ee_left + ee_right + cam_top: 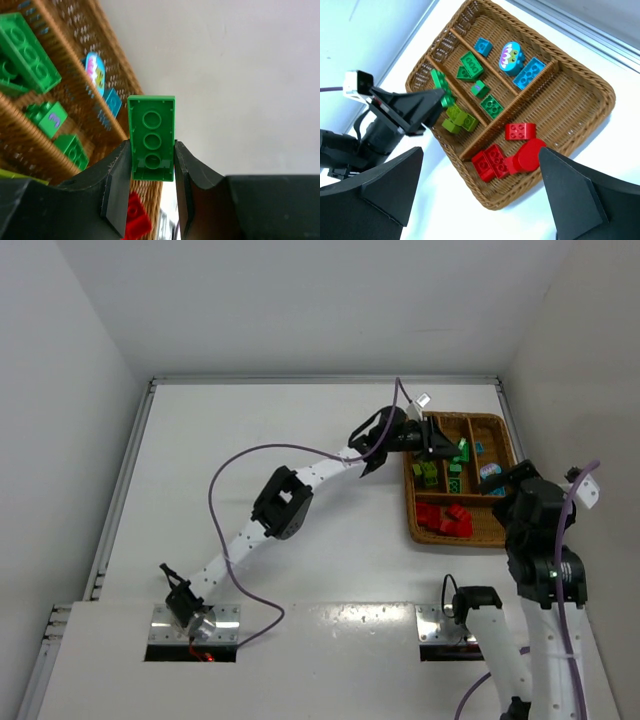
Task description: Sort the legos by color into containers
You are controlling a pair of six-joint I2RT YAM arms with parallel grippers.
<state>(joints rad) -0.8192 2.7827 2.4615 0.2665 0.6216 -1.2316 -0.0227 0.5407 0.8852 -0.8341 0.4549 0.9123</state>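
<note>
A brown wicker tray (600, 85) with long compartments holds the legos. Several red bricks (492, 161) lie in one lane, dark green ones (470, 65) in the middle lane, lime ones (460, 120) beside them, and blue ones (529, 72) with a printed block (510, 55) in the far lane. My left gripper (152, 150) is shut on a green brick (151, 130), studs away from the camera, above the tray. My right gripper (481, 152) hangs open and empty high above the red bricks.
The tray (495, 425) sits at the table's far right, close to the raised rail (505, 400) and the right wall. A purple cable (270, 452) loops above the left arm. White tabletop stretches left of the tray.
</note>
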